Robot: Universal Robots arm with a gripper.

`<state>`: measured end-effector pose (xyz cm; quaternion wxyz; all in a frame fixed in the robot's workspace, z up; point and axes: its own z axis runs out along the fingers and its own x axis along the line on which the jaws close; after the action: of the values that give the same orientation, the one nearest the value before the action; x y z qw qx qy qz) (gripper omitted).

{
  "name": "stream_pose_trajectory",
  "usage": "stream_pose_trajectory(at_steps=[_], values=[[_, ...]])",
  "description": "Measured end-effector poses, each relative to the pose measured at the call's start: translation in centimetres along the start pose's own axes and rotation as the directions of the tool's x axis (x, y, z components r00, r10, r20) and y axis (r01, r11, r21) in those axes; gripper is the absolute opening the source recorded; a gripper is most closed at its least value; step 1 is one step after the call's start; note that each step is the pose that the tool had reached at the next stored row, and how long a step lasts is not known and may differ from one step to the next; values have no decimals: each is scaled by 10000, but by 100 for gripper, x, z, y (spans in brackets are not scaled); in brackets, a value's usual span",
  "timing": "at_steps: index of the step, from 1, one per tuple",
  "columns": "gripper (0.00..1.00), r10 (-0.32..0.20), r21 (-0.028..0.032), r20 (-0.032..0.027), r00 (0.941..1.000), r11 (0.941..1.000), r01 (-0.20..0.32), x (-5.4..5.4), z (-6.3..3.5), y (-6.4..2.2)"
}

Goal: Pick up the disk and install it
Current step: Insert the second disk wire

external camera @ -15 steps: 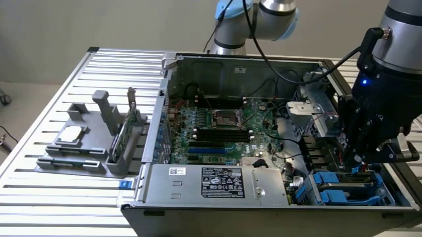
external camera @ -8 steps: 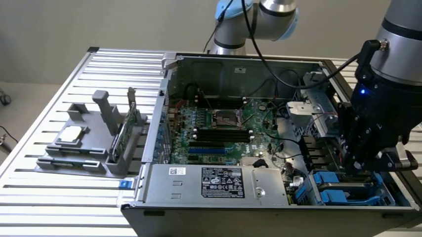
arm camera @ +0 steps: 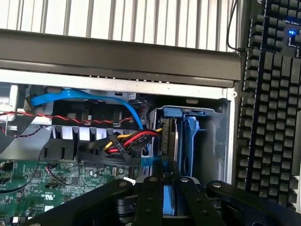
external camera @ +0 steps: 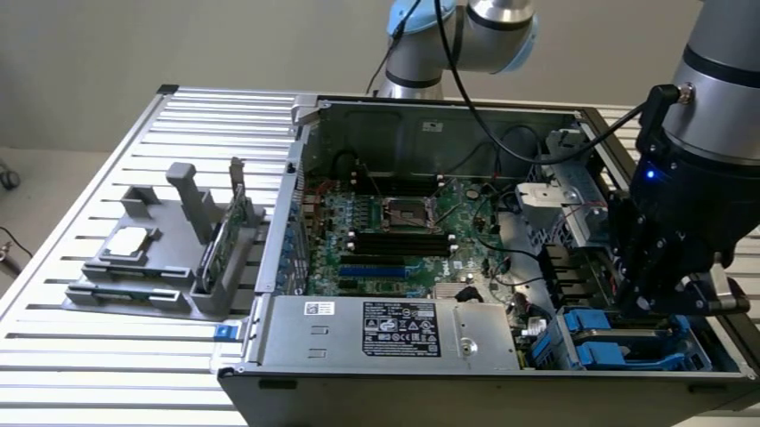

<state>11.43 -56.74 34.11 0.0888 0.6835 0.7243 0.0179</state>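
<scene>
At the open computer case (external camera: 475, 222) on the slatted desk (external camera: 107, 356), seen from the exterior view, the arm's tool (external camera: 665, 298) hangs over the drive bay at the case's corner on the exterior view's right, above blue brackets (external camera: 600, 342). From the wrist view, the tool (arm camera: 167, 193) stands narrowly parted, its black fingers (arm camera: 150, 202) clamped on the blue-framed disk (arm camera: 169, 200), just before the bay's blue carrier (arm camera: 188, 141), a keyboard (arm camera: 270, 103) beside the case.
</scene>
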Motion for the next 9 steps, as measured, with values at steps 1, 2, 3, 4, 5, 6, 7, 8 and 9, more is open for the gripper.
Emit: stream_pose_trajectory(at_steps=[1, 2, 3, 4, 5, 6, 7, 8, 9], values=[[16, 3, -4, -14, 10000, 10000, -3, 0, 2, 0], [16, 6, -7, -35, 10000, 10000, -6, -1, 5, -1], [16, 11, -11, -60, 10000, 10000, -11, -2, 8, -2], [16, 15, -15, -88, 10000, 10000, -15, -3, 12, -2], [16, 19, -20, -112, 9999, 10000, -19, -5, 15, -3], [16, 23, -25, -135, 9999, 10000, -23, -7, 19, -3], [16, 26, -29, -154, 9999, 10000, -27, -10, 22, -4], [16, 30, -33, -173, 9998, 10000, -30, -13, 26, -5], [16, 33, -36, -192, 9998, 10000, -33, -18, 29, -6]])
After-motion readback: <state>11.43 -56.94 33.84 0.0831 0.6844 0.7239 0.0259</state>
